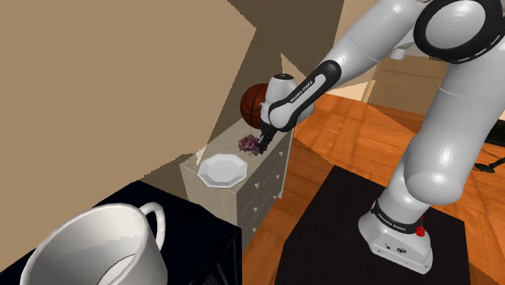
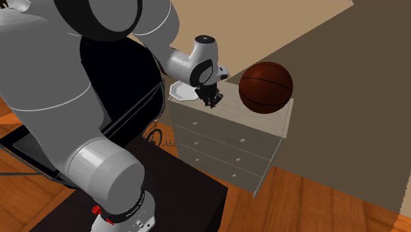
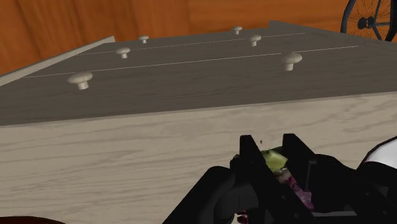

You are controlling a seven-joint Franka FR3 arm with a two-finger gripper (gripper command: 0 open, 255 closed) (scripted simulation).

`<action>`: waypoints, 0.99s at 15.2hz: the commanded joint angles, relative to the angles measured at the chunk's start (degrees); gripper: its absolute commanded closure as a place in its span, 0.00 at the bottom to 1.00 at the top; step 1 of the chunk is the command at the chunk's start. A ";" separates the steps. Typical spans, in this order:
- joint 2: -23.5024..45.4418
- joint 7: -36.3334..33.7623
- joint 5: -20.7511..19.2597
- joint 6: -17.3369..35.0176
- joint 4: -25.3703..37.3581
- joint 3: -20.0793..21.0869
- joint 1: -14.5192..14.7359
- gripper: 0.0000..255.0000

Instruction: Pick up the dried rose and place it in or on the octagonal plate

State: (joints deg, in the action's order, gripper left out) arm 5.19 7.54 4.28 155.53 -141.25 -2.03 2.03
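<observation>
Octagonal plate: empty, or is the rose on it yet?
Empty. The white plate lies bare on the dresser; the rose is clasped in the gripper beside it.

Mug (image 1: 89, 235) cropped at bottom edge, dried rose (image 3: 274, 160) mostly visible left of end effector (image 3: 270, 148)

In the shoulder view the white arm (image 1: 429, 154) stands up at 4 o'clock, bends at the top and reaches out toward 9 o'clock. Its wrist tips down, so the black gripper (image 1: 260, 146) points to about 7 o'clock. The two fingers (image 3: 251, 153) are squeezed onto the dried rose (image 3: 275, 160).
</observation>
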 commanded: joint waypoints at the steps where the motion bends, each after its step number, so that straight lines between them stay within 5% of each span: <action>1: -1.37 -0.30 -0.34 -1.61 0.23 -0.07 0.03 1.00; 15: -8.49 -3.25 -2.03 -11.10 2.68 0.61 0.64 1.00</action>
State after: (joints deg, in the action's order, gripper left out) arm -3.32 5.20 2.42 144.50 -138.69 -1.83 2.33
